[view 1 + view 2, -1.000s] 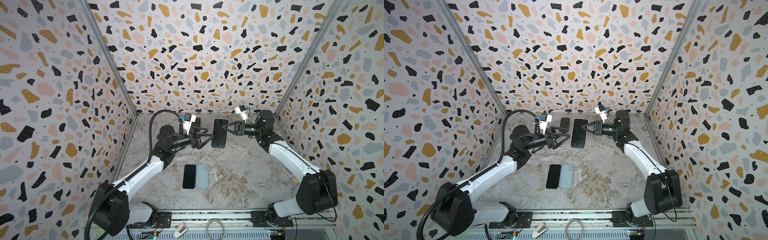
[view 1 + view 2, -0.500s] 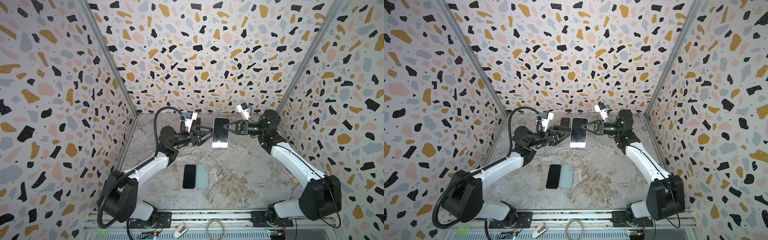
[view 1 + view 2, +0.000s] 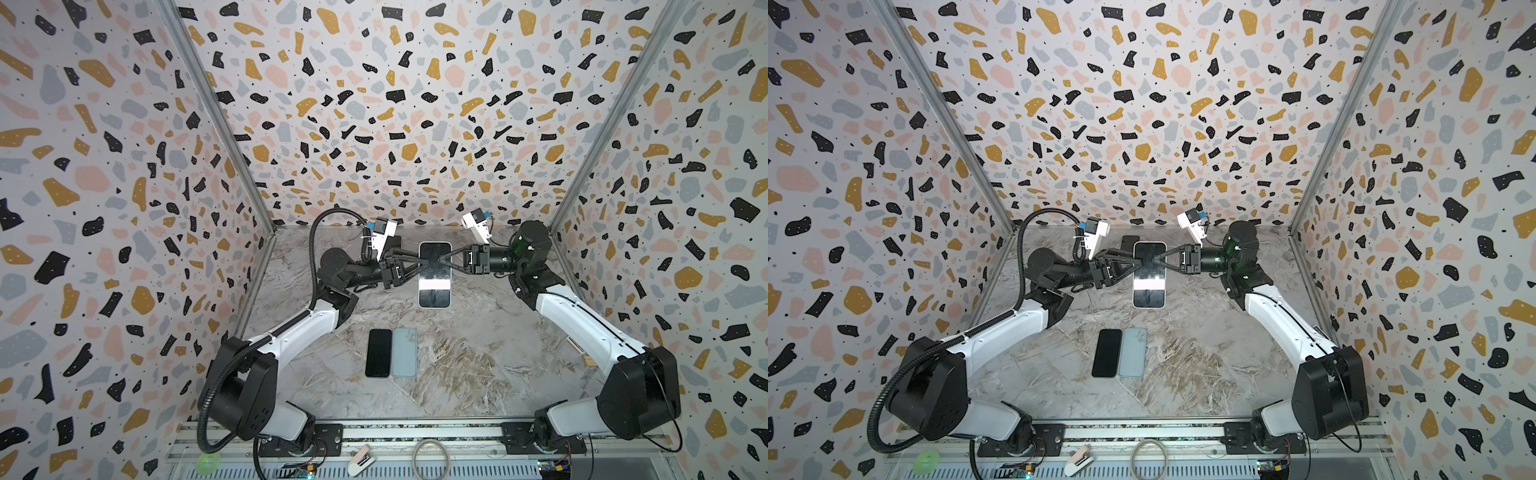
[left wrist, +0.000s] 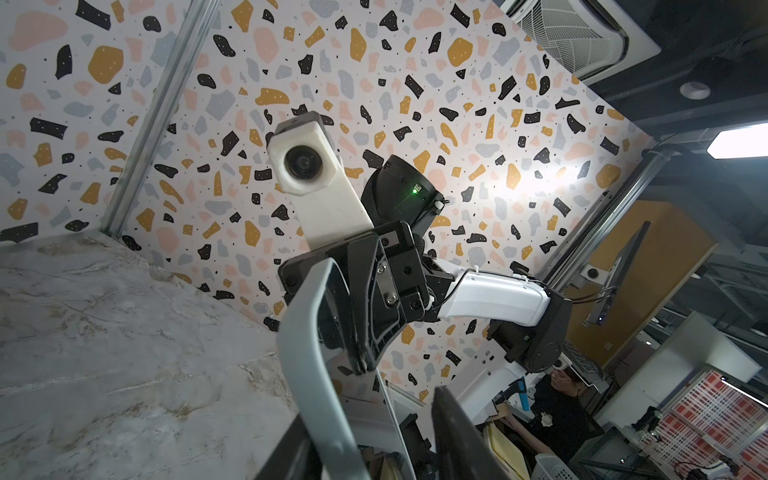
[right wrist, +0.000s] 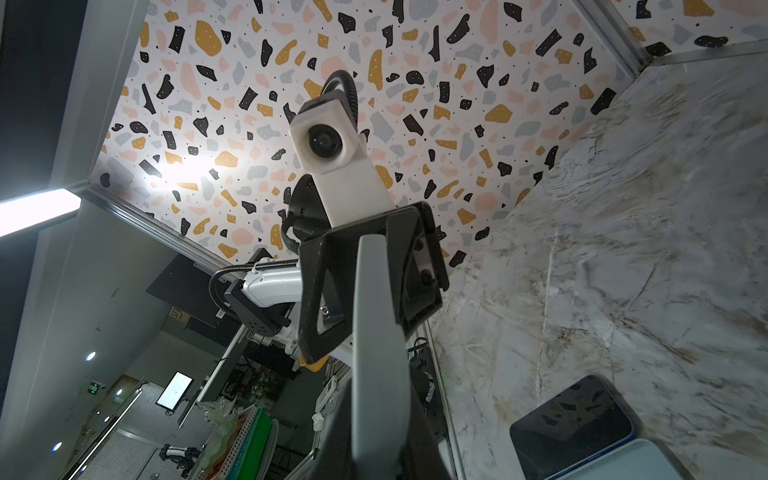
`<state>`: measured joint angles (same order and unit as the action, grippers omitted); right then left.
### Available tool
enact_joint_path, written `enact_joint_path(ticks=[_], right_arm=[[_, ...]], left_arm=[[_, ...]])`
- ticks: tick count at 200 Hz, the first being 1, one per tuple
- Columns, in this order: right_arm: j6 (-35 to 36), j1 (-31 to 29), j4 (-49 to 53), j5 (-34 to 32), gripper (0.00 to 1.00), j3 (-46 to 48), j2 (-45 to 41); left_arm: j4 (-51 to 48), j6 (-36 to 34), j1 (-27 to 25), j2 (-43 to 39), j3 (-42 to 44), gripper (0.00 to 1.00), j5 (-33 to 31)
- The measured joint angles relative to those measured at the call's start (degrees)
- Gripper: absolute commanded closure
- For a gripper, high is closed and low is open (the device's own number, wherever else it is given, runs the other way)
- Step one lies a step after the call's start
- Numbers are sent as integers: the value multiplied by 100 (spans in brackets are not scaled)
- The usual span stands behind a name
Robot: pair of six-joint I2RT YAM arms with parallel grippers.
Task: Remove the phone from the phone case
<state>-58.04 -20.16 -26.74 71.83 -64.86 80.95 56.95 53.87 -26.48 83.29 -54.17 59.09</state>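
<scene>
Nothing is separated yet: the cased phone (image 3: 434,286) hangs above the table at upper centre in both top views, its right edge pinched by the right gripper (image 3: 441,259), while the left gripper (image 3: 424,262) straddles the left edge, clamped or not I cannot tell.

Arms raised facing each other, left pincer (image 3: 428,261) part-open astride phone (image 3: 434,293), right pincer (image 3: 439,259) clamped on it

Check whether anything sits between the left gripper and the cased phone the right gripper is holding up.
Nothing visible does. The left gripper has its jaws either side of one long edge of the cased phone, opposite the right gripper clamping it.
</scene>
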Motion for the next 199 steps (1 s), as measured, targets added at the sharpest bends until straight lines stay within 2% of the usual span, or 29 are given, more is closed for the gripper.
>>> enact_joint_path(ticks=[71, 145, 155, 167, 189, 199], right_arm=[[44, -50, 4, 42, 100, 0, 4], [844, -44, 278, 57, 100, -2, 7], [874, -42, 291, 55, 100, -2, 11], [909, -39, 302, 42, 87, -2, 13], [874, -39, 415, -13, 41, -13, 13], [887, -37, 544, -107, 26, -17, 11]], left_arm=[[-363, -201, -22, 2, -61, 77, 85], [-898, -199, -22, 11, -127, 100, 109], [-949, -223, -24, 11, -138, 100, 111], [-1027, -249, -22, 11, -177, 100, 120], [-1119, -426, -33, 15, -216, 100, 127], [-1169, -494, -55, 22, -219, 100, 138]])
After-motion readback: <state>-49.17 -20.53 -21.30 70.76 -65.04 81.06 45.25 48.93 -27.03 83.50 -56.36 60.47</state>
